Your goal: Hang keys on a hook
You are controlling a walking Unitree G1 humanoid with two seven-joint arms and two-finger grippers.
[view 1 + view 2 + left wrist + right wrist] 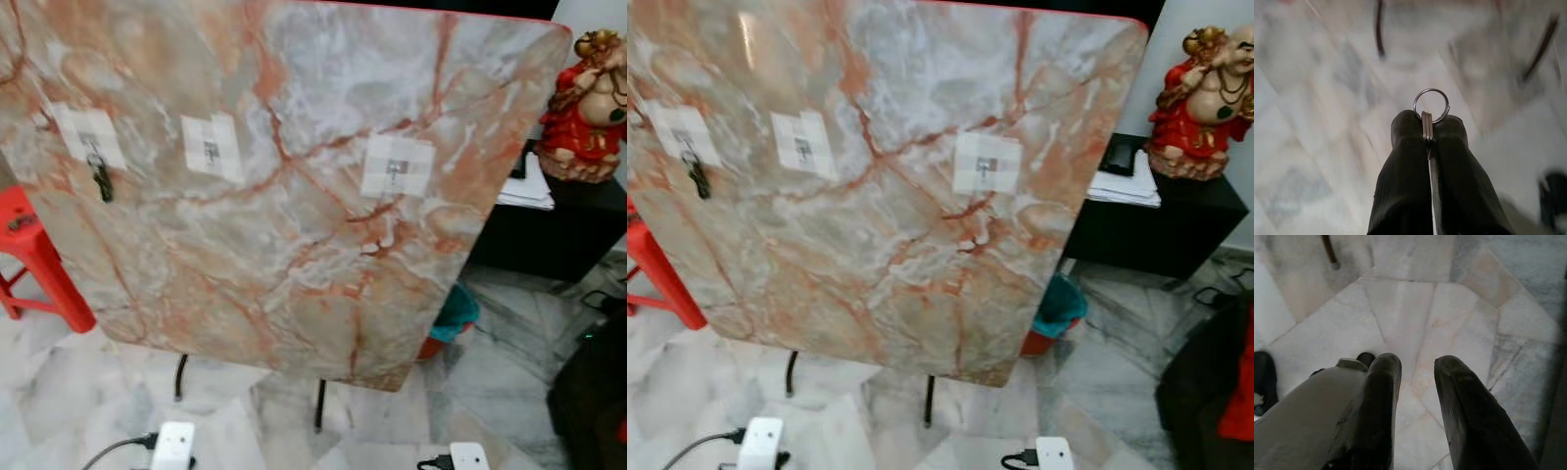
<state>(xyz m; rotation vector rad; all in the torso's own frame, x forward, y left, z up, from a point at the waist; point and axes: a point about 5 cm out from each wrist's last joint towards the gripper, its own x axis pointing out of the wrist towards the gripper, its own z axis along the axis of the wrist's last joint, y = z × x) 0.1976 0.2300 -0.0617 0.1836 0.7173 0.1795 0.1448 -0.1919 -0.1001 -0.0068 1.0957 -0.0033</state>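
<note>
The left gripper [1428,128] sits closest to its wrist camera, its 2 black fingers [1405,161] pressed together on the flat keys [1427,128], with the key ring [1431,105] standing free above the fingertips over blurred marble floor [1312,147]. The right gripper [1417,367] hangs low over the same floor, its fingers spread with nothing between them. Ahead stands a tilted marble board [294,225] carrying 3 taped hooks in a row near its top edge: the left hook [91,142] toward the top left corner already bears a dark bunch of keys [102,182], while the middle hook [212,149] and the right hook [396,166] look free. The step in hand is probably bringing the held keys up to a free hook. To do it well, keep the pinch on the key blades so the ring stays open and clear, raise the left arm to the board, present the ring square to the hook's tip, then lower it over before releasing.
</note>
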